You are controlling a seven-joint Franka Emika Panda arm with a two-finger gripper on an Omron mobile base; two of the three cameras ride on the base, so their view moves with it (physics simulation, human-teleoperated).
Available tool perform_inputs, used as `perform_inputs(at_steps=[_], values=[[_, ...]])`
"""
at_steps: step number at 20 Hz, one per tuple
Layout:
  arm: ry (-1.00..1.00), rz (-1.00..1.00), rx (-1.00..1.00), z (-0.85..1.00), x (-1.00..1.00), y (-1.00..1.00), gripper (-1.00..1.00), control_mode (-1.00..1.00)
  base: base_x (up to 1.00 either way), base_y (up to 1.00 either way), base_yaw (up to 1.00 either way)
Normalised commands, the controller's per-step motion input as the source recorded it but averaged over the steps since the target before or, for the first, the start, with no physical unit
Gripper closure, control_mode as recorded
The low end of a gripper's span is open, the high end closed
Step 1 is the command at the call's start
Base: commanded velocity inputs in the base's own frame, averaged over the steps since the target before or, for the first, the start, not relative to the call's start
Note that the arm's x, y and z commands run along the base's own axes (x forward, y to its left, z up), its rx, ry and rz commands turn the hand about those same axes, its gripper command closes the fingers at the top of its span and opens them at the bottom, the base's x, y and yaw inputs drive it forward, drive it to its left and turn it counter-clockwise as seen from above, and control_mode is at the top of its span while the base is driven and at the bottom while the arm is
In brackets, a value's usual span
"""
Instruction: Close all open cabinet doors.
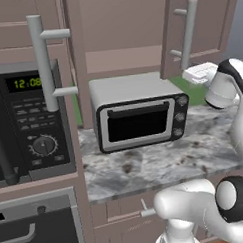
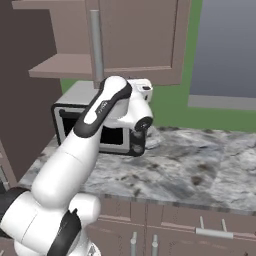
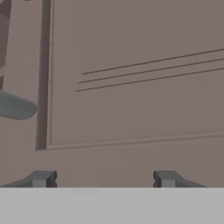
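Observation:
Two cabinet doors above the counter stand open. The left cabinet door (image 1: 77, 60) is seen edge-on, its long silver handle (image 1: 43, 62) sticking out to the left. The right cabinet door (image 1: 202, 25) (image 2: 137, 40) swings out at an angle, with a bar handle (image 1: 189, 34) (image 2: 96, 45). Between them the cabinet shelf (image 1: 123, 58) shows. My gripper (image 3: 103, 179) is open with nothing between its fingertips (image 3: 41, 178), pointing straight at the right door's recessed panel (image 3: 140, 87) from very close. The door's handle (image 3: 15, 107) lies at the left of the hand view.
A silver toaster oven (image 1: 138, 115) sits on the marble counter (image 1: 160, 164) under the open cabinet. A black microwave (image 1: 28, 122) is built in at the left. Drawer fronts (image 2: 210, 232) run below the counter, and a window (image 2: 225, 50) is at the right.

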Motion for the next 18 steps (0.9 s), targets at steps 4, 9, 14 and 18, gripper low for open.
perform_inputs(at_steps=[4, 9, 14, 18], values=[[0.00, -0.22, 0.00, 0.00, 0.15, 0.25, -1.00, -1.00, 0.00, 0.00, 0.00], [0.00, -0.19, 0.00, 0.00, 0.22, 0.11, -1.00, -1.00, 0.00, 0.00, 0.00], [0.00, -0.01, 0.00, 0.00, 0.38, 0.00, -1.00, -1.00, 0.00, 0.00, 0.00], [0.00, 0.00, 0.00, 0.00, 0.29, 0.00, -1.00, -1.00, 0.00, 0.00, 0.00]])
